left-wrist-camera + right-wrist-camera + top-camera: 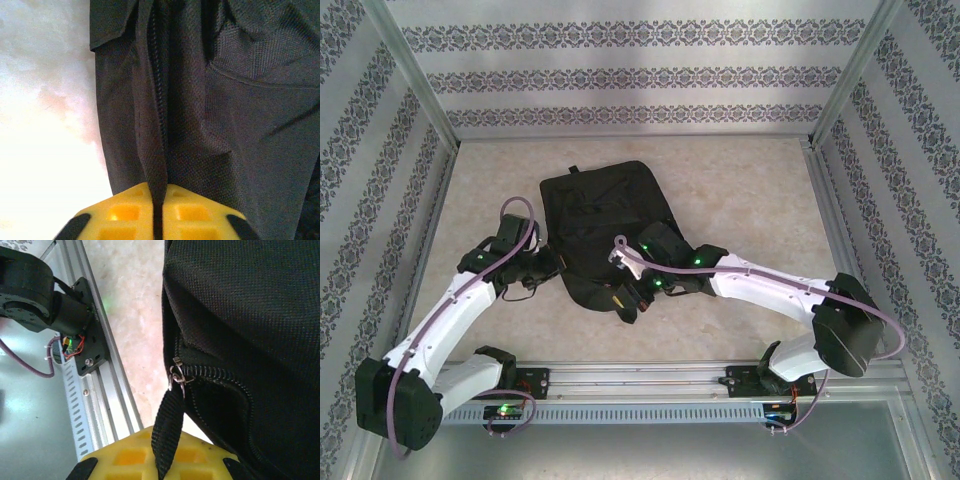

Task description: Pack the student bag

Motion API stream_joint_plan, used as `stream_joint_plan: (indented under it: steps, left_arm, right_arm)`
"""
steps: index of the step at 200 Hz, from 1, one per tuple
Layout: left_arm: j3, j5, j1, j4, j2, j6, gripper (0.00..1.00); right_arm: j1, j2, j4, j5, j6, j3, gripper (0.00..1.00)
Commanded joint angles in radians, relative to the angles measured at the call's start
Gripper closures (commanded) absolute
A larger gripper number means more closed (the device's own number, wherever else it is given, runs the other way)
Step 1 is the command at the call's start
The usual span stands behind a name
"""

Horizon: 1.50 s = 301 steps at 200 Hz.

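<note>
- The student bag lies flat at the middle of the table. In the top view its long axis runs roughly 12 to 6 o'clock, with the far end leaning a little toward 11.
- The left gripper sits at the bag's 8 o'clock edge, so the body of the bag lies toward 2 o'clock from it.
- In the left wrist view its jaws are narrow. The yellow fingers pinch a raised ridge of black fabric that runs beside the zip. How firm that hold is cannot be told.
- The right gripper is at the bag's 6 o'clock end, with the bag stretching away toward 12.
- In the right wrist view its jaws are closed on the black webbing pull strap, which hangs from the zip slider at the bag's corner.
- Judgement: the coming move turns on the right arm drawing the slider along the zip line while the left arm steadies the fabric. Both arms touch the bag, and the right one holds the working part.
</note>
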Motion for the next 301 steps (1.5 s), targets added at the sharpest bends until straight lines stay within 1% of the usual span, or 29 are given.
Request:
stream_joint_plan:
  steps: [1,7,19,32,48,69,96,108,134,147,192,237,253,268,301]
  left_arm:
    - [0.025,-0.041,0.033,-0.036,0.009,-0.01,0.74]
    - [0.021,-0.018,0.033,-0.043,0.001,-0.033,0.7]
    - [0.017,0.002,0.032,-0.078,-0.027,-0.08,0.55]
    - [0.012,0.019,0.033,-0.128,-0.072,-0.134,0.52]
    - [-0.002,0.021,0.027,-0.199,-0.135,-0.226,0.53]
    - [-0.025,0.032,-0.009,-0.264,-0.184,-0.33,0.55]
    - [-0.078,0.035,-0.078,-0.2,-0.243,-0.458,0.56]
    - [-0.083,0.026,-0.113,-0.185,-0.241,-0.498,0.56]
    - [-0.08,-0.009,-0.196,-0.175,-0.202,-0.542,0.58]
    - [-0.087,-0.024,-0.222,-0.153,-0.189,-0.557,0.58]
    - [-0.098,-0.034,-0.241,-0.091,-0.168,-0.573,0.57]
    - [-0.138,-0.017,-0.258,0.0,-0.129,-0.585,0.57]
    - [-0.141,-0.022,-0.257,0.013,-0.1,-0.562,0.58]
    - [-0.136,-0.023,-0.257,0.002,-0.075,-0.53,0.64]
    - [-0.085,-0.078,-0.251,-0.127,-0.063,-0.425,0.89]
  right_arm:
    - [0.027,0.05,0.019,-0.087,0.055,0.065,1.0]
    - [0.044,0.077,0.001,-0.089,0.047,0.096,1.0]
    - [0.078,0.126,-0.032,-0.081,0.025,0.15,1.0]
    - [0.1,0.166,-0.038,-0.082,0.022,0.186,1.0]
    - [0.109,0.198,-0.031,-0.087,0.028,0.206,1.0]
    - [0.115,0.219,-0.012,-0.097,0.035,0.215,1.0]
    - [0.123,0.235,-0.005,-0.102,0.036,0.219,1.0]
    - [0.124,0.235,-0.003,-0.098,0.036,0.215,1.0]
    - [0.123,0.227,0.0,-0.085,0.032,0.205,1.0]
    - [0.124,0.223,0.005,-0.084,0.032,0.198,1.0]
    - [0.123,0.227,0.022,-0.091,0.036,0.19,1.0]
    - [0.122,0.23,0.02,-0.096,0.032,0.191,1.0]
    - [0.122,0.231,0.014,-0.096,0.027,0.19,1.0]
    - [0.123,0.232,-0.005,-0.095,0.021,0.191,1.0]
    - [0.114,0.211,-0.075,-0.083,0.001,0.172,1.0]
